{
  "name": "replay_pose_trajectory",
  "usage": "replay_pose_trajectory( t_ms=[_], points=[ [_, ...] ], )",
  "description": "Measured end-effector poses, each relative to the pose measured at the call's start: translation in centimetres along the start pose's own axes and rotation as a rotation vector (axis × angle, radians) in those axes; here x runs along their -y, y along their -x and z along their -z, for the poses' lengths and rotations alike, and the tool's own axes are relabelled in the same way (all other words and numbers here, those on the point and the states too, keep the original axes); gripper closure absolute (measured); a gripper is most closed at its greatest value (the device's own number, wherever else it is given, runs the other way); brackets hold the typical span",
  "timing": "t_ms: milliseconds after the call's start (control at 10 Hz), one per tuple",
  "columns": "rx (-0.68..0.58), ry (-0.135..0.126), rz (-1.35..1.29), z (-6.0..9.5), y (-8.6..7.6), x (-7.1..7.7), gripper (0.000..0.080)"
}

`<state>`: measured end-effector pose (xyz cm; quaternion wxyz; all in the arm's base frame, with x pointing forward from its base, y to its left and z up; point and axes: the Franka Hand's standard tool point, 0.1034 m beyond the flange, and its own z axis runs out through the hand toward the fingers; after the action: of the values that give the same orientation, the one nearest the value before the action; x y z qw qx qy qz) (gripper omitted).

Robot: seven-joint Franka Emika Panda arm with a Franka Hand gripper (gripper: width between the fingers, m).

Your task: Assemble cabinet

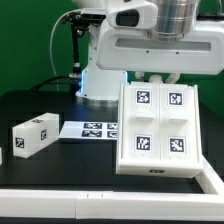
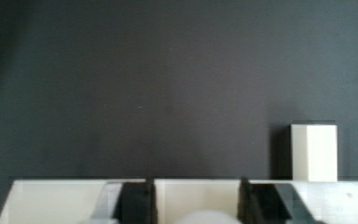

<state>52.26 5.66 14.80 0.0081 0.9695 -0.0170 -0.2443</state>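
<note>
The cabinet's large white shell [image 1: 158, 130] has two tall doors, each with two black-and-white tags. It leans tilted, with its lower edge down by the table and its top edge up at my gripper [image 1: 152, 76]. In the wrist view my gripper [image 2: 197, 205] is shut on the white knob at that top edge [image 2: 60, 200], and white plastic fills the gap between the two black fingers [image 2: 137, 200]. A smaller white tagged block [image 1: 32, 135] lies on the black table at the exterior view's left, apart from the shell. Past the top edge, the wrist view shows a white piece [image 2: 313, 150].
The marker board [image 1: 88, 128] lies flat between the small block and the shell. A white rail [image 1: 90, 203] runs along the table's front and turns up the exterior view's right side. The robot base [image 1: 100, 70] stands behind the board.
</note>
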Motion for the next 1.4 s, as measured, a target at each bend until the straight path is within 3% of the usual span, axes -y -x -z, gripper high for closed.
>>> replay_pose_trajectory(
  t_ms=[200, 400, 800, 1000, 1400],
  points=[
    [0.12, 0.029, -0.003, 0.1, -1.0, 0.1, 0.0585],
    [0.22, 0.039, 0.019, 0.0, -0.3, 0.0, 0.0593],
    [0.209, 0.04, -0.01, -0.2, -1.4, -0.4, 0.0636],
    [0.224, 0.045, -0.047, -1.1, -1.0, -0.7, 0.0648],
    [0.211, 0.033, -0.049, -0.9, 0.2, -0.9, 0.0674]
  ],
)
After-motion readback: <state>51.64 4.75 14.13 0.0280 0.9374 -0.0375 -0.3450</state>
